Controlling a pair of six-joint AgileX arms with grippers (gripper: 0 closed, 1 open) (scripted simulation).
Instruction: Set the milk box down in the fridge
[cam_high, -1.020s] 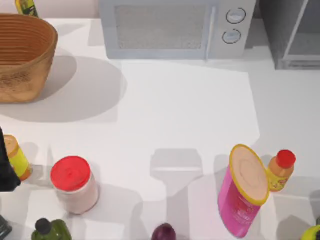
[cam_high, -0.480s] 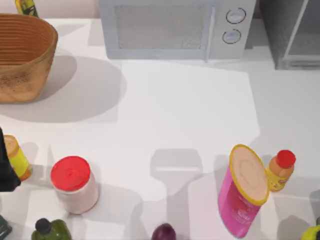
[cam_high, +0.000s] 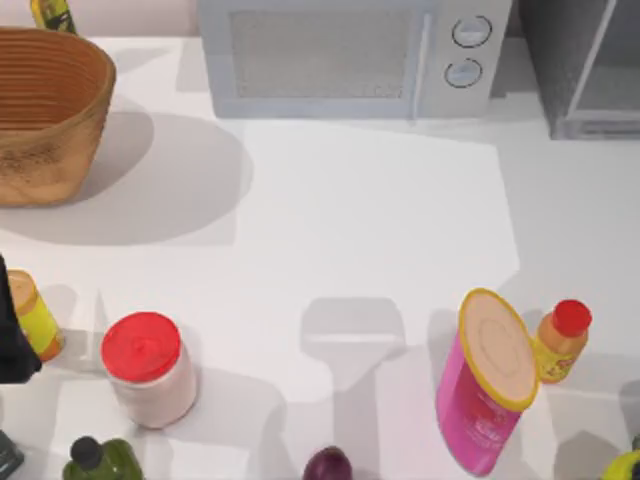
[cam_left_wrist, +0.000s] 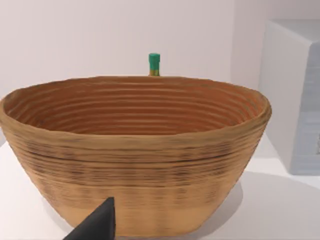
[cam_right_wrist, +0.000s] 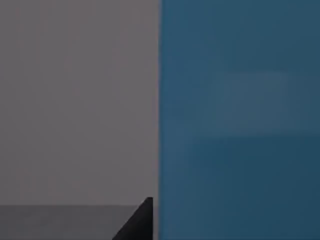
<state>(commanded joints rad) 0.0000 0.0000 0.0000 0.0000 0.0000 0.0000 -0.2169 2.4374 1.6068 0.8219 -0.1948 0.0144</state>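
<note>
Right wrist view: the milk box (cam_right_wrist: 240, 120), its blue face very close to the camera, stands beside a grey surface; one dark fingertip (cam_right_wrist: 137, 222) shows, grip state indeterminate. Left arm (cam_high: 12, 340) parked at the worktop (cam_high: 370, 220) left edge, facing the basket (cam_left_wrist: 135, 150). Far right: fridge (cam_high: 585, 65).
</note>
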